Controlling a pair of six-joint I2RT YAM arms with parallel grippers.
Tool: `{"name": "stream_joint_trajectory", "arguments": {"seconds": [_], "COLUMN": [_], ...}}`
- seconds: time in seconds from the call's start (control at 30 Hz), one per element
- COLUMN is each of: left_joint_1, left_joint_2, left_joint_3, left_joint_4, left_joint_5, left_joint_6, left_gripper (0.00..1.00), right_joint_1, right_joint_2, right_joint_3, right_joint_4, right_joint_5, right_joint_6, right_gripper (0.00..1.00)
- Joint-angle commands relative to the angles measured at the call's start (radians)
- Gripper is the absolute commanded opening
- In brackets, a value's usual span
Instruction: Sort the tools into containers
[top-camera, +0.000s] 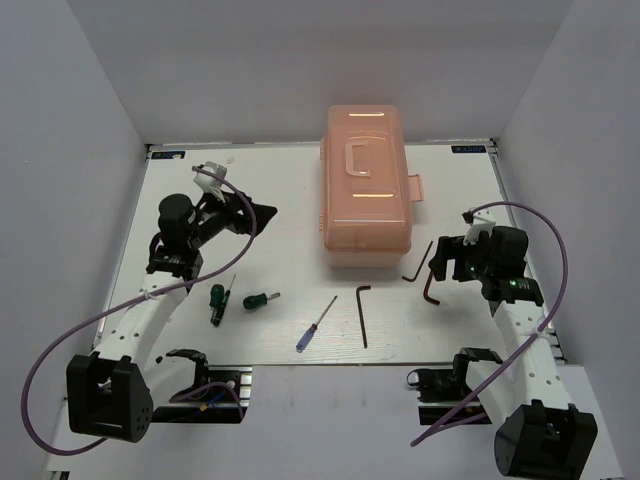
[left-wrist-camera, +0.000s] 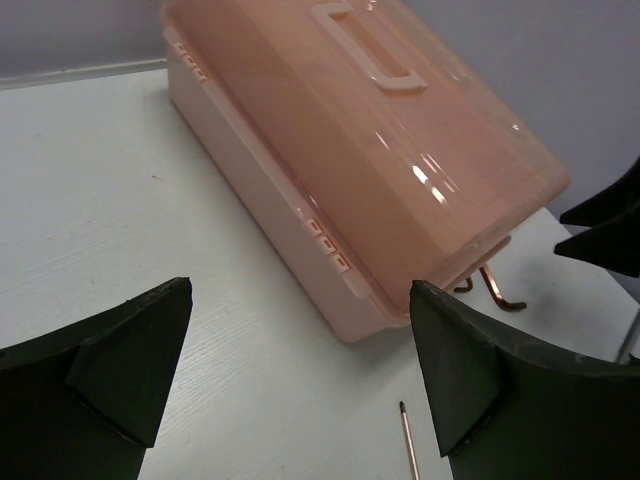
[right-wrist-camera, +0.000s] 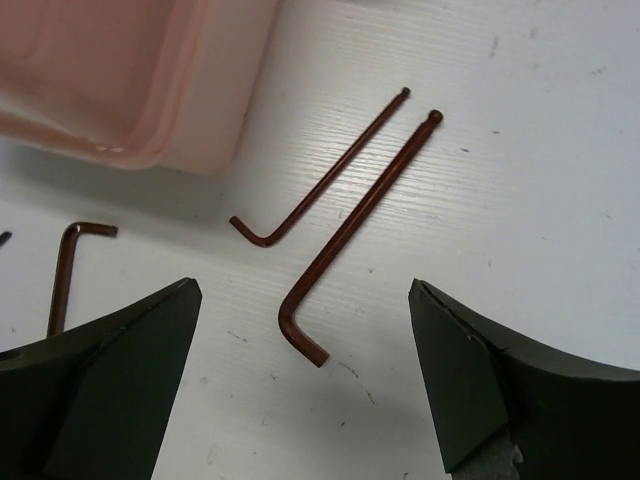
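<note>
The salmon-pink toolbox (top-camera: 366, 185) (left-wrist-camera: 380, 170) stands shut at the table's back middle, its containers hidden under the lid. Three green-handled screwdrivers (top-camera: 216, 300) (top-camera: 260, 300) and a thin blue-handled screwdriver (top-camera: 314, 327) lie near the front. One hex key (top-camera: 364, 315) lies beside them; two more (right-wrist-camera: 355, 235) (right-wrist-camera: 320, 185) lie right of the box. My left gripper (top-camera: 262, 212) (left-wrist-camera: 300, 288) hovers open left of the box, holding nothing. My right gripper (top-camera: 432, 262) (right-wrist-camera: 305, 285) is open above the thicker hex key's bend.
White walls enclose the table on three sides. Both arm bases sit at the near edge. In the left wrist view, the blue-handled screwdriver's metal tip (left-wrist-camera: 408, 440) shows near my right finger, and a hex key (left-wrist-camera: 495, 290) pokes out behind the box corner.
</note>
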Motion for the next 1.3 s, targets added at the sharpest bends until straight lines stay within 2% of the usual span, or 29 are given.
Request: {"name": "stream_joint_trajectory", "arguments": {"seconds": [0.0, 0.2, 0.23, 0.27, 0.3, 0.33, 0.37, 0.4, 0.47, 0.5, 0.53, 0.57, 0.6, 0.63, 0.67, 0.7, 0.73, 0.77, 0.83, 0.87, 0.9, 0.93, 1.0, 1.1, 1.27], "left_joint_1": [0.001, 0.001, 0.001, 0.001, 0.001, 0.001, 0.001, 0.001, 0.001, 0.001, 0.001, 0.001, 0.001, 0.001, 0.001, 0.001, 0.001, 0.001, 0.001, 0.001, 0.001, 0.001, 0.001, 0.001, -0.009], "left_joint_2": [-0.008, 0.027, 0.042, 0.061, 0.061, 0.078, 0.101, 0.115, 0.144, 0.158, 0.180, 0.181, 0.193, 0.193, 0.193, 0.193, 0.204, 0.204, 0.234, 0.245, 0.254, 0.263, 0.276, 0.296, 0.357], "left_joint_3": [-0.007, 0.030, 0.042, 0.053, 0.053, 0.053, 0.062, 0.062, 0.090, 0.090, 0.104, 0.114, 0.114, 0.114, 0.102, 0.102, 0.078, 0.069, 0.058, 0.049, 0.049, 0.038, 0.029, 0.029, 0.048], "left_joint_4": [0.055, -0.013, -0.033, -0.033, -0.042, -0.042, -0.042, -0.042, -0.054, -0.054, -0.065, -0.065, -0.065, -0.054, -0.025, -0.008, 0.015, 0.042, 0.110, 0.133, 0.175, 0.194, 0.232, 0.265, 0.305], "left_joint_5": [0.121, 0.112, 0.112, 0.112, 0.103, 0.102, 0.102, 0.127, 0.139, 0.148, 0.161, 0.161, 0.170, 0.185, 0.194, 0.207, 0.219, 0.234, 0.286, 0.320, 0.334, 0.345, 0.359, 0.368, 0.379], "left_joint_6": [-0.037, -0.047, -0.047, -0.047, -0.047, -0.047, -0.047, -0.047, -0.056, -0.056, -0.056, -0.056, -0.056, -0.066, -0.080, -0.091, -0.105, -0.116, -0.155, -0.166, -0.189, -0.198, -0.220, -0.231, -0.240], "left_gripper": [1.00, 1.00, 1.00, 1.00, 0.97, 0.92, 0.73, 0.59, 0.30, 0.11, 0.07, 0.05, 0.05, 0.11, 0.20, 0.34, 0.61, 0.69, 0.81, 0.82, 0.83, 0.83, 0.83, 0.83, 0.83], "right_joint_1": [-0.010, -0.014, -0.014, -0.015, -0.011, -0.009, -0.007, -0.007, -0.007, -0.003, -0.001, -0.001, 0.005, 0.009, 0.019, 0.034, 0.043, 0.058, 0.114, 0.143, 0.169, 0.183, 0.236, 0.301, 0.367], "right_joint_2": [0.000, -0.006, -0.009, -0.018, -0.018, -0.020, -0.011, 0.004, 0.035, 0.049, 0.092, 0.110, 0.135, 0.225, 0.259, 0.335, 0.415, 0.496, 0.578, 0.688, 0.722, 0.754, 0.862, 0.936, 1.072], "right_joint_3": [0.028, 0.018, 0.014, 0.009, 0.006, 0.026, 0.049, 0.107, 0.240, 0.279, 0.316, 0.436, 0.481, 0.527, 0.657, 0.701, 0.740, 0.861, 0.966, 0.998, 1.088, 1.118, 1.210, 1.262, 1.353], "right_joint_4": [0.053, 0.049, 0.038, 0.026, 0.026, 0.018, -0.014, -0.042, -0.063, -0.078, -0.080, -0.088, -0.111, -0.120, -0.132, -0.143, -0.143, -0.137, -0.100, -0.088, -0.073, -0.036, 0.008, 0.079, 0.059], "right_joint_5": [0.056, 0.022, 0.007, -0.025, -0.045, -0.050, -0.065, -0.070, -0.073, -0.076, -0.082, -0.102, -0.139, -0.163, -0.244, -0.272, -0.295, -0.338, -0.372, -0.377, -0.377, -0.377, -0.343, -0.276, -0.184], "right_joint_6": [0.083, 0.045, -0.032, -0.074, -0.106, -0.142, -0.153, -0.165, -0.167, -0.168, -0.167, -0.145, -0.134, -0.118, -0.049, -0.021, 0.007, 0.083, 0.215, 0.252, 0.351, 0.382, 0.488, 0.518, 0.567], "right_gripper": [0.91, 0.91, 0.91, 0.86, 0.75, 0.55, 0.08, 0.00, 0.00, 0.00, 0.00, 0.00, 0.18, 0.31, 0.48, 0.68, 0.75, 0.75, 0.78, 0.78, 0.78, 0.78, 0.71, 0.66, 0.62]}}
